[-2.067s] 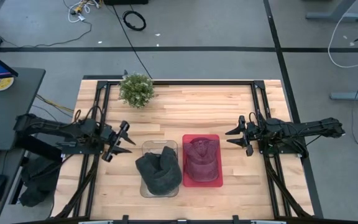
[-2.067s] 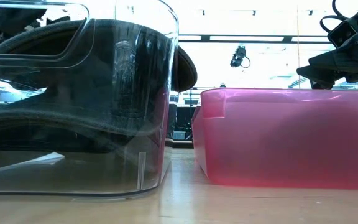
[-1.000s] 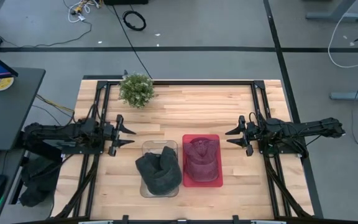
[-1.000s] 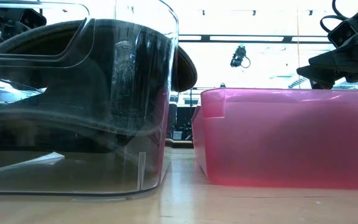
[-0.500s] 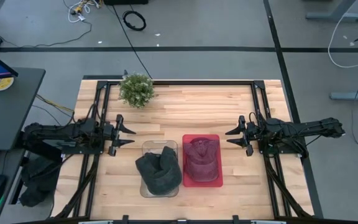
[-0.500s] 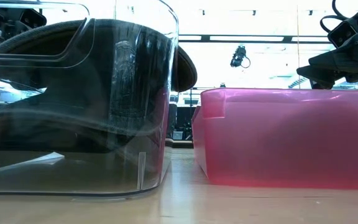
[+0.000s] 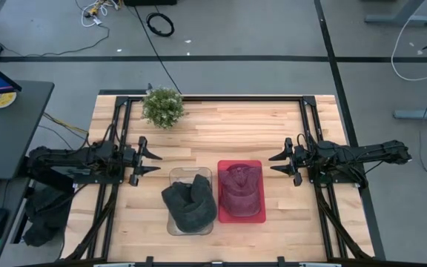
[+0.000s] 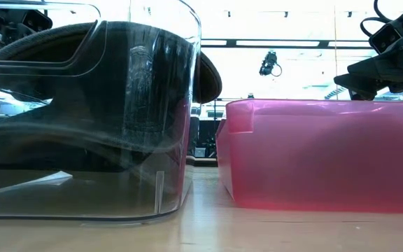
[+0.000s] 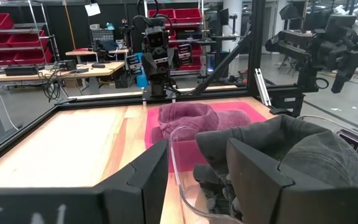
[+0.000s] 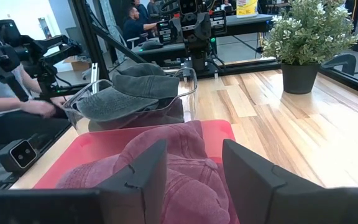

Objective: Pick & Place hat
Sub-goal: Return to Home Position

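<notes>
Both arms of the robot sit low at opposite edges of the wooden table [image 7: 221, 133] with nothing in their grip. The left gripper [image 7: 156, 163] hangs over the left edge and the right gripper [image 7: 271, 164] over the right edge. Each points inward with its fingers spread apart and empty.

Between them, two containers stand side by side near the middle of the table, closer to the long edge opposite the potted plant [image 7: 162, 107], which occupies a corner on the left arm's side. The transparent bin [image 7: 179, 175], the one nearer the left arm, holds a heap of black caps [image 7: 190, 204]. In the left wrist view the heap rises above the bin's rim, and in the low view a brim juts past its wall toward the neighbouring container. Just beside it, the red bin [image 7: 261, 216] holds dark red caps [image 7: 239, 185].

No cap lies loose anywhere on the bare boards, so the picking and placing looks complete: every hat in view is inside one of the two bins. What remains appears to be only parking the arms. Both are level, well apart from the bins and clear of the caps, so that too seems all but done. A person sits beyond the table in the right wrist view, away from the work.
</notes>
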